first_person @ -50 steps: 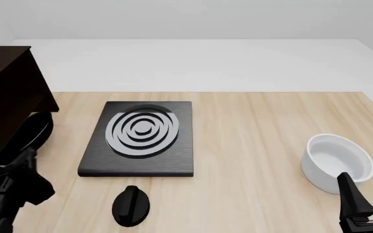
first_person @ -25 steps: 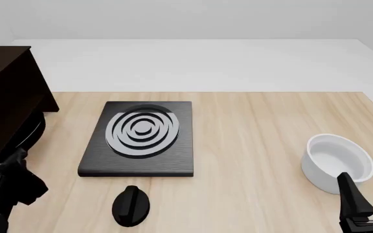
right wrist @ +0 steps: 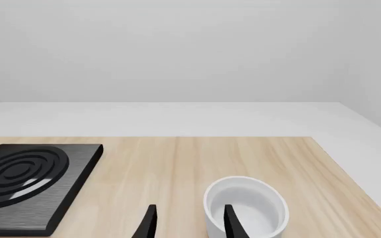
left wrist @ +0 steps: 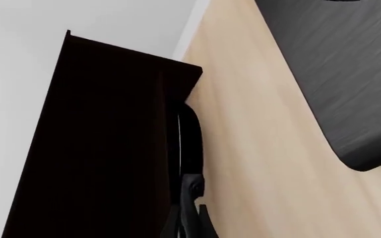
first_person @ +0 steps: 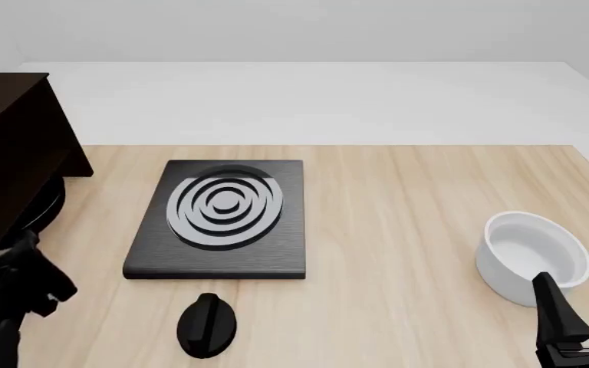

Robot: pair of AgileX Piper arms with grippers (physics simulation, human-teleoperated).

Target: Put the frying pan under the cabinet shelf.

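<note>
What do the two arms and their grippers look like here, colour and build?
Both are plain matte black, with no cables, markings or labels visible. The right gripper has two slim, flat, tapering fingers. The left gripper is equally black with narrow fingers; its arm appears blocky and angular in the front view.

**No readable text**

We find no words, labels, brands, numbers or signs in any of the 3 views. The cabinet shelf (first_person: 8, 146), the stove plate (first_person: 223, 218) with its silver rings, the round knob (first_person: 208, 324) and the white bowl (first_person: 533, 257) all show plain, unmarked surfaces.
</note>
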